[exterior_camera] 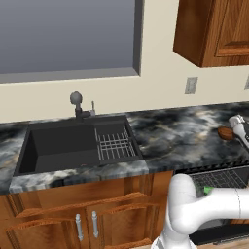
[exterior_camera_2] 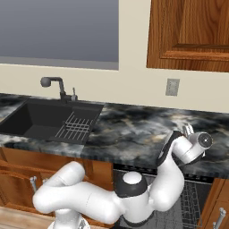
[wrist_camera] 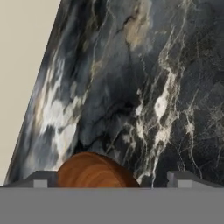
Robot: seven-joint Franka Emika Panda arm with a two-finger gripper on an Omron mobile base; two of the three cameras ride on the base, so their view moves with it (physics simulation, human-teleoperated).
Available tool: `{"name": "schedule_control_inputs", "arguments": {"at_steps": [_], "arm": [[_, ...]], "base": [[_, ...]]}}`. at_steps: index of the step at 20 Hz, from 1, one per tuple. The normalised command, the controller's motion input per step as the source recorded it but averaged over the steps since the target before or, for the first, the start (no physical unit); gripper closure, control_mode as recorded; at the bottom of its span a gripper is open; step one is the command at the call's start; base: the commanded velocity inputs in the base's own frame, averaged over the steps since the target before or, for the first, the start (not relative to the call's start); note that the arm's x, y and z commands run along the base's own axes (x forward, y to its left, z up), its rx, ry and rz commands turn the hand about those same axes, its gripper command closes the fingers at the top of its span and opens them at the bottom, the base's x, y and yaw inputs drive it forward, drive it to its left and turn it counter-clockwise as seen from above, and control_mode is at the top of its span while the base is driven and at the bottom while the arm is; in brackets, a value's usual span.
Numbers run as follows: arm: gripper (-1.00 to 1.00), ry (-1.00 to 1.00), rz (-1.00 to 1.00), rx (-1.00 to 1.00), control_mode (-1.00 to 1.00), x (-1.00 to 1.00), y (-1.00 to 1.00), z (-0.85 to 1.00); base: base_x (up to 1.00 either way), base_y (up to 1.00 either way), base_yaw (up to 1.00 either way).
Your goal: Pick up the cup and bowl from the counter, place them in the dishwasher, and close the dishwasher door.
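The reddish-brown wooden bowl (wrist_camera: 92, 171) sits on the dark marbled counter (wrist_camera: 144, 87), near the wall. In the hand view it lies between my gripper's (wrist_camera: 112, 180) two fingertips, nearer the left one (wrist_camera: 41, 179). The gripper is open and holds nothing. In the left base view the bowl (exterior_camera: 224, 132) shows at the far right of the counter (exterior_camera: 170, 136), with my white hand right beside it. Below the counter the dishwasher (exterior_camera: 221, 179) stands open, showing its grey wire rack. A bit of the green cup (exterior_camera: 208, 189) shows in that rack, partly hidden behind my arm.
A black sink (exterior_camera: 63, 146) with a small wire rack (exterior_camera: 114, 143) and a faucet (exterior_camera: 78, 104) lies to the left. Wooden cabinets (exterior_camera: 87, 219) run under the counter, and an upper cabinet (exterior_camera_2: 192, 31) hangs on the wall above an outlet (exterior_camera_2: 172, 87).
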Motion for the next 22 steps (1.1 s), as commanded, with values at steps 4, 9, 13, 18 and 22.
{"name": "schedule_control_inputs", "arguments": {"at_steps": [4, 9, 13, 18, 22], "arm": [[1.0, 0.0, 0.06, 0.06, -1.0, 0.08, -0.08, -0.3], [1.0, 0.0, 0.06, 0.02, -1.0, 0.01, 0.0, -0.28], [1.0, 0.0, 0.08, 0.02, -1.0, 0.0, 0.0, -0.39], [1.0, 0.0, 0.08, 0.02, -1.0, 0.0, 0.0, -0.39], [1.0, 0.0, 0.07, 0.03, -1.0, 0.0, 0.0, -0.34]], "base": [[0.0, 0.0, 0.0], [0.0, 0.0, 0.0], [0.0, 0.0, 0.0], [0.0, 0.0, 0.0], [0.0, 0.0, 0.0]]}}
